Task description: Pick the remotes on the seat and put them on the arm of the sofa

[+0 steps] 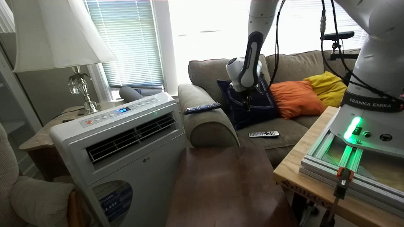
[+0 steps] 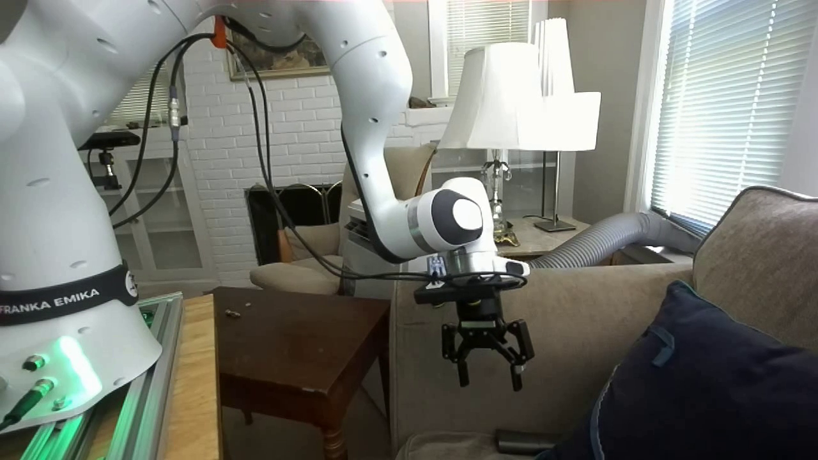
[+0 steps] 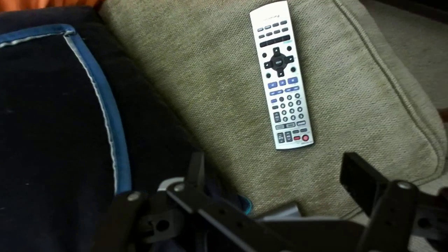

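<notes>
In both exterior views, a large sofa [image 1: 293,66] in padded grey-beige woven fabric. Near the sofa, a smooth white robot arm [image 2: 367,70] with rounded links, a boxy white air conditioner [image 1: 135,164] with a slatted vent, and a table [image 1: 225,183] of red-brown wood. Next, a wide, flat seat [image 3: 217,70], coarsely woven, with a corded seam; then a thick arm of the sofa [image 1: 212,130], rounded on top. On the seat, a navy pillow [image 3: 52,115], trimmed in blue with a pale edge. Above the seat, pointing down, a black jointed gripper [image 2: 490,378] with angular fingers spread well apart. Last, a slim silver remote [image 3: 282,78], flat on the seat near the pillow, studded with small buttons; a dark remote [image 1: 202,108], across the arm of the sofa; and, beside the pillow in an exterior view, a slim dark bar [image 2: 525,442], partly hidden. Cannot tell whether a remote.
</notes>
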